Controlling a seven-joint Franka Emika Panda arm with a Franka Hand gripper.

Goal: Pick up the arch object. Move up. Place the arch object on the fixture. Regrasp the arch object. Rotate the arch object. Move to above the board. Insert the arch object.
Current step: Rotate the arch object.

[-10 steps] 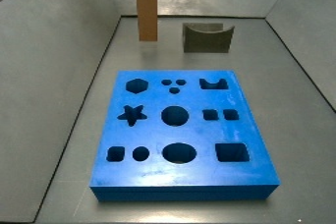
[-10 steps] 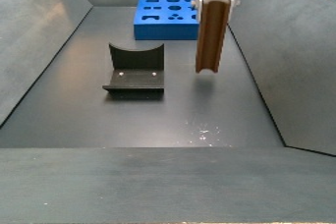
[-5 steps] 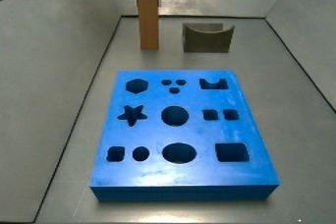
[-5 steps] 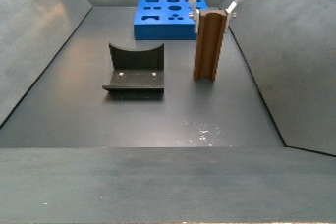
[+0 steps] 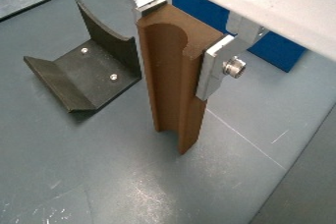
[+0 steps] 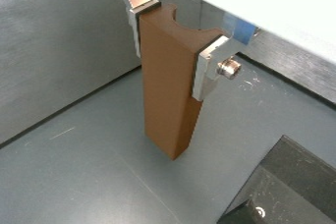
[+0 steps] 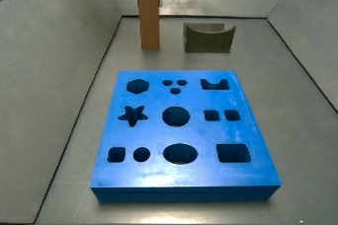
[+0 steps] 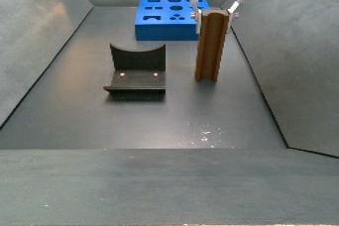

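Observation:
The arch object (image 7: 149, 22), a long orange-brown bar, stands upright with its lower end on the grey floor, beside the fixture (image 7: 207, 37). Its curved cut-out shows at the top end in both wrist views (image 5: 171, 81) (image 6: 168, 81). My gripper (image 5: 182, 33) (image 6: 172, 41) is shut on the bar's upper part, one silver finger pressed flat on each side. In a side view the gripper (image 8: 216, 10) hangs right over the arch object (image 8: 209, 47), and the fixture (image 8: 135, 69) lies apart from it. The blue board (image 7: 152, 135) lies nearer that camera.
Sloped grey walls (image 7: 79, 41) close in the floor on both sides. The fixture (image 5: 79, 66) (image 6: 282, 189) sits a short way from the bar's foot. The board's edge (image 8: 157, 30) shows beyond the bar, and as a blue patch (image 5: 269, 46) behind a finger.
Between one second and half a second ago the gripper came down with the arch object until its lower end met the floor. Since then nothing has moved.

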